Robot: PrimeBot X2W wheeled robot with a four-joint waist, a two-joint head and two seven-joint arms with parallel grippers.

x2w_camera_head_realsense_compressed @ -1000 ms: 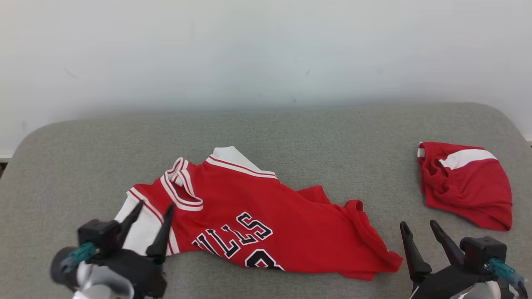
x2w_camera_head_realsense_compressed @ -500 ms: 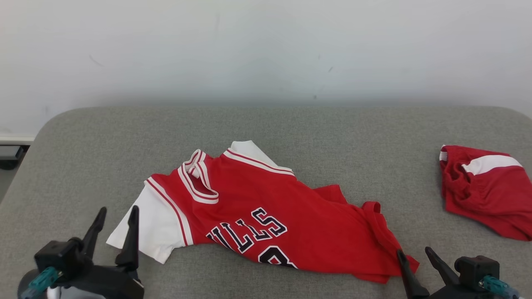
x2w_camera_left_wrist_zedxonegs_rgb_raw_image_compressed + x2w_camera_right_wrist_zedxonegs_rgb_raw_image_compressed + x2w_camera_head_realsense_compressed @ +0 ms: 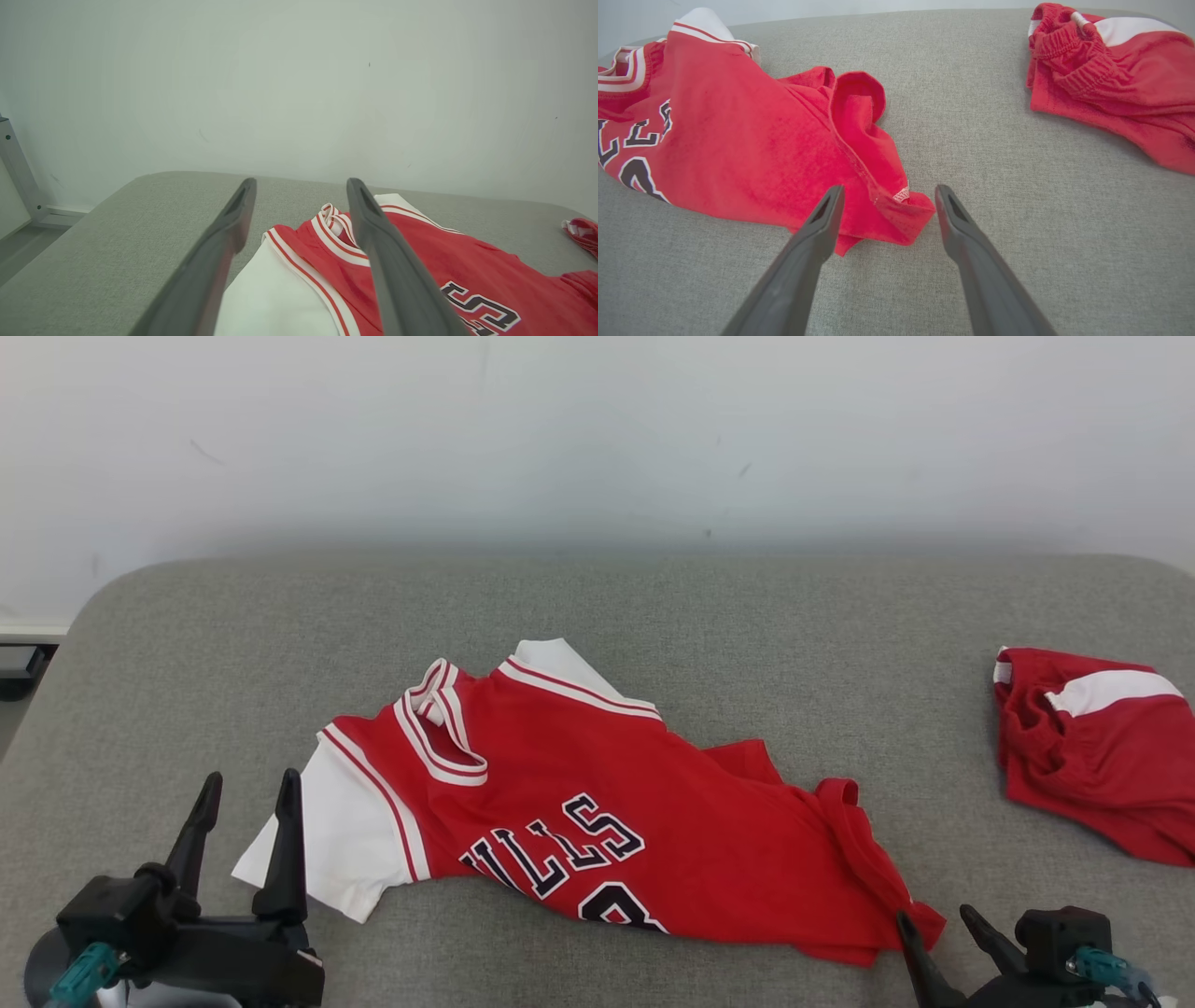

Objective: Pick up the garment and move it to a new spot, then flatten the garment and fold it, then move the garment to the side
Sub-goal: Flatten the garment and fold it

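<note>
Head view, item one: our left gripper (image 3: pixel 249 780), fingers spread wide and empty, has drawn back off the white sleeve (image 3: pixel 345 840) it stood over a second ago and now sits just beside it. Our right gripper (image 3: pixel 934 916), equally wide and empty, stays close by the hem corner (image 3: pixel 906 214). Item two: the red jersey (image 3: pixel 579 775) lies released on the grey cushion (image 3: pixel 653 616), lettering up, hem end rumpled, well apart from the red shorts (image 3: pixel 1092 756); we judge the relocation done and flattening due next.
</note>
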